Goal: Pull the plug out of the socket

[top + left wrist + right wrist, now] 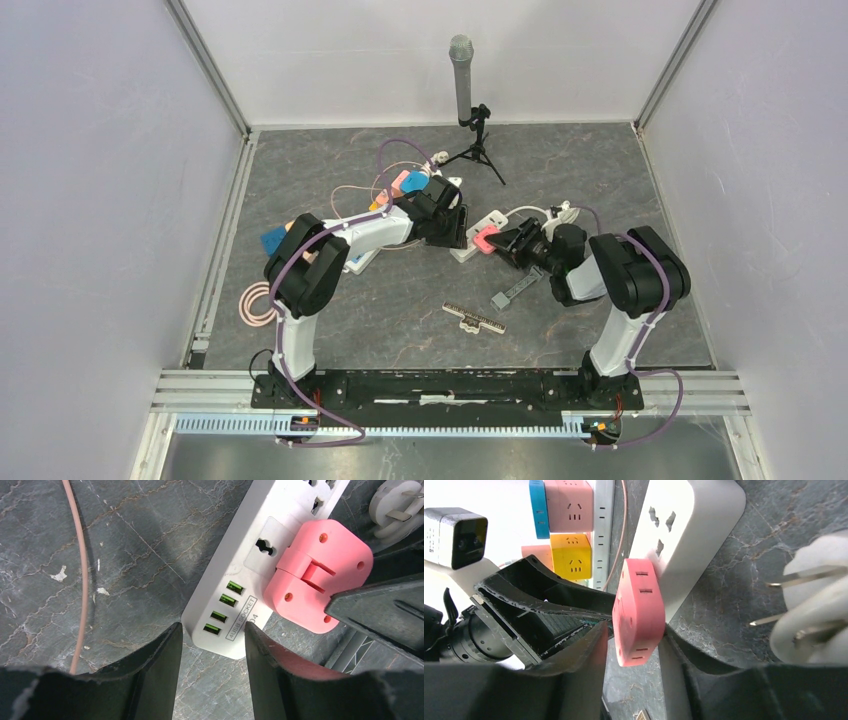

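Observation:
A white power strip (487, 224) lies mid-table. A pink plug (485, 240) sits in its socket and overhangs its edge. In the right wrist view the pink plug (639, 612) stands between my right gripper (633, 645) fingers, which are closed on its two flat faces; it is still seated in the strip (684, 535). My left gripper (212, 640) is part open, its tips on either side of the strip's USB end (225, 610). The pink plug (315, 575) is to the right there, with a right-gripper finger (380, 610) over its corner.
A loose white plug with bare prongs (814, 605) lies right beside the strip. Coloured socket cubes (566, 510), a pink cable (82, 575), a microphone on a tripod (465, 90) and grey metal strips (474, 318) lie around.

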Tool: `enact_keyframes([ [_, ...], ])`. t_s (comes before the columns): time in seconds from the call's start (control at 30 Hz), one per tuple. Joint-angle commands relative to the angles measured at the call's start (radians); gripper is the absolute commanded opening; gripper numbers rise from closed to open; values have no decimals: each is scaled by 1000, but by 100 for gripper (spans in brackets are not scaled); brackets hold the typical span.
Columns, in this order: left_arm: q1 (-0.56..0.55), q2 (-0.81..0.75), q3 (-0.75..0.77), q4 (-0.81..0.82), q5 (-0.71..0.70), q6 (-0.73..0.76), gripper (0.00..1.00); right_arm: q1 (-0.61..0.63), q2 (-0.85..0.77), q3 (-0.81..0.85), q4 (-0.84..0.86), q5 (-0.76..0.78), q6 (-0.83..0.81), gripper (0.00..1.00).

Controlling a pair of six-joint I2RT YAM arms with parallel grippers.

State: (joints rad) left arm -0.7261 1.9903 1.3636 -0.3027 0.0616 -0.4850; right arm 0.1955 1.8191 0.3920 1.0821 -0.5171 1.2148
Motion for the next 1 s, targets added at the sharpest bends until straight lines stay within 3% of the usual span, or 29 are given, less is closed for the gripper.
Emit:
enact_keyframes([
  [0.0, -9, 57, -46, -128, -46, 46, 56, 10, 2, 29, 34, 28, -6, 36],
  [0.07, -9, 52, -50, -130, -48, 47, 56, 7, -17, 32, 15, 32, 9, 16],
  [0.1, -9, 49, -53, -130, -53, 48, 56, 5, -36, 47, -28, 31, 1, 10],
  [0.23, -9, 45, -61, -130, -58, 56, 56, 6, -89, 137, -307, 28, -55, 0],
  [0.4, -9, 50, -63, -129, -57, 58, 56, 8, -99, 235, -548, 36, -84, 0],
  [0.6, -8, 57, -66, -133, -58, 68, 54, 8, -120, 258, -566, -6, -38, 0],
  [0.77, -9, 65, -73, -144, -98, 76, 50, 7, -124, 254, -491, -49, 51, 0],
  [0.9, -8, 72, -77, -144, -87, 78, 48, 7, -112, 223, -299, -70, 127, 0],
  [0.97, -7, 78, -73, -146, -76, 81, 47, 8, -117, 222, -257, -55, 63, 0],
])
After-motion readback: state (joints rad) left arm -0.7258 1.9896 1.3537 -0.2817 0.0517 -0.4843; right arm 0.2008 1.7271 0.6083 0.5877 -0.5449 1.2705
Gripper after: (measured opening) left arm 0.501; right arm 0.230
